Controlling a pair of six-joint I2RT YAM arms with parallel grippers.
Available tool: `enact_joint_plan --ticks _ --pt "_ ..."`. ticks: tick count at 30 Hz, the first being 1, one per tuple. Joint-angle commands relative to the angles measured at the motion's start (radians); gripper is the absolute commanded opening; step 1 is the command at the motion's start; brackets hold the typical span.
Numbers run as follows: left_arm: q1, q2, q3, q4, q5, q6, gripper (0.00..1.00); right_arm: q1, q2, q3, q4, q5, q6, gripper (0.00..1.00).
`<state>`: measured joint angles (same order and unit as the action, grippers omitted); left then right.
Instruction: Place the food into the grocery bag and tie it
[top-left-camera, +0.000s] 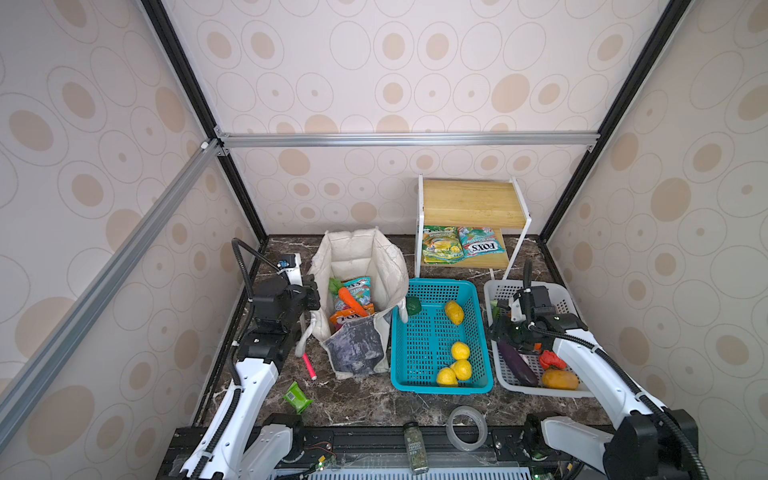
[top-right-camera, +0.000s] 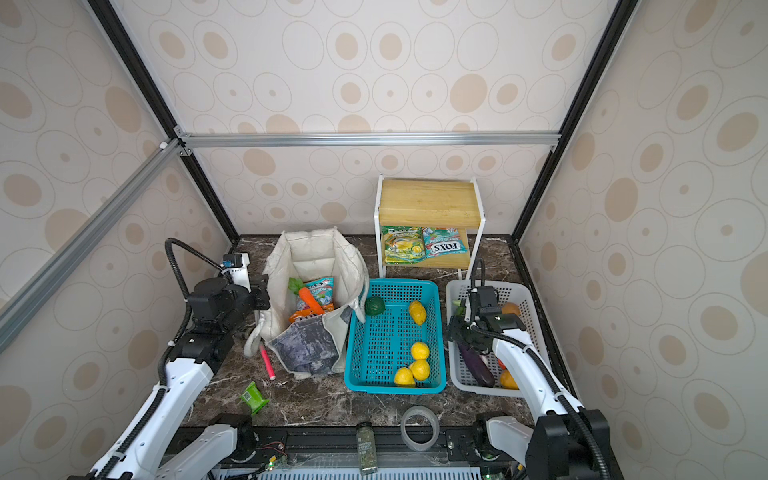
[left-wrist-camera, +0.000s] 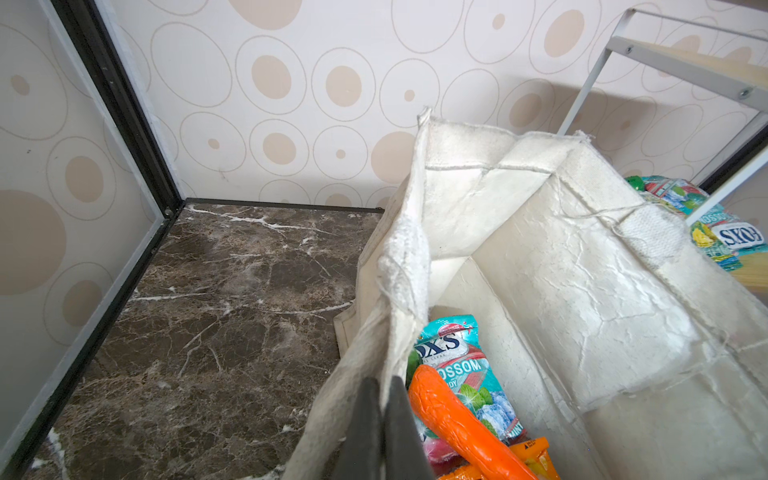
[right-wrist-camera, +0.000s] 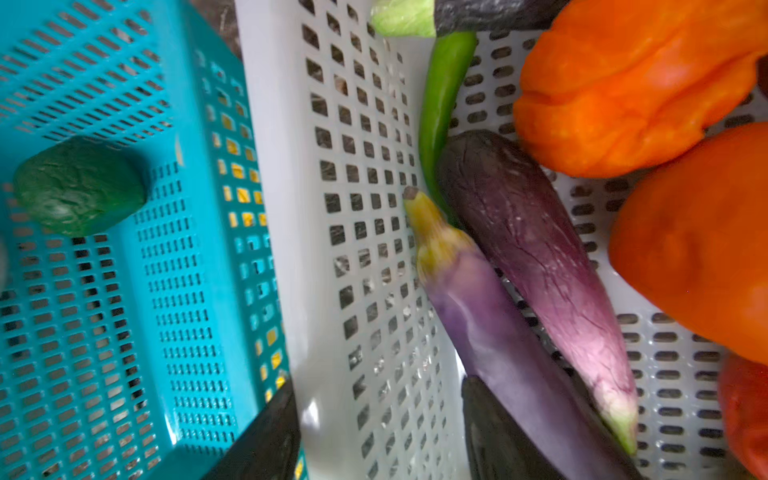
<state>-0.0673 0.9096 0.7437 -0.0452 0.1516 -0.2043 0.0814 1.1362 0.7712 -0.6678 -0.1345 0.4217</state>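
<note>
Fabric grocery bag (left-wrist-camera: 561, 270) rim in left gripper (left-wrist-camera: 382, 409); right gripper (right-wrist-camera: 378, 399) wide (white basket (right-wrist-camera: 361, 208) edge).

My left arm (top-left-camera: 253, 374) up from 7 o'clock, left hand (left-wrist-camera: 382, 386) at 9 o'clock, clamped tight on the grocery bag (left-wrist-camera: 405, 249) rim, my right arm (top-left-camera: 582, 353) up from 5 o'clock, right hand (right-wrist-camera: 374, 399) at 3 o'clock, tilted downward, jaws apart

The grocery bag (top-left-camera: 357, 257) stands left of centre, with a toy carrot (top-left-camera: 351, 301) lying on candy packets (top-left-camera: 360, 289) in it. Just to its right sits the middle basket (top-left-camera: 440, 281) holding lemons (top-left-camera: 460, 351), then the right basket (top-left-camera: 496, 286) holding eggplants (top-left-camera: 517, 365). Behind them, the shelf rack (top-left-camera: 469, 201) carries FOX'S packets (top-left-camera: 482, 246) on its lower shelf. At the near edge stands a spice jar (top-left-camera: 415, 449), with a tape roll (top-left-camera: 455, 415) to its right.
</note>
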Motion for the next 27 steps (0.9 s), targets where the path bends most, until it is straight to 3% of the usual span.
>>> enact_joint_plan --ticks 1,7,13,20,24,27 --pt "0.006 -0.009 0.015 0.017 0.007 0.016 0.00 -0.014 -0.092 -0.043 0.026 0.000 -0.002 0.63" --pt "0.006 -0.029 0.008 0.025 0.006 0.014 0.00 -0.013 -0.119 -0.029 0.092 -0.185 -0.026 0.65" --pt "0.006 -0.016 0.011 0.026 0.018 0.012 0.00 -0.038 -0.123 -0.006 0.027 0.075 0.025 0.60" --pt "0.006 -0.019 0.013 0.027 0.026 0.011 0.00 -0.057 -0.129 -0.075 0.115 0.047 0.032 0.58" --pt "0.005 -0.016 0.013 0.027 0.030 0.009 0.00 -0.060 -0.057 -0.068 0.067 0.073 0.037 0.50" --pt "0.006 -0.014 0.015 0.025 0.033 0.009 0.00 -0.060 -0.022 -0.070 0.062 0.012 0.021 0.48"
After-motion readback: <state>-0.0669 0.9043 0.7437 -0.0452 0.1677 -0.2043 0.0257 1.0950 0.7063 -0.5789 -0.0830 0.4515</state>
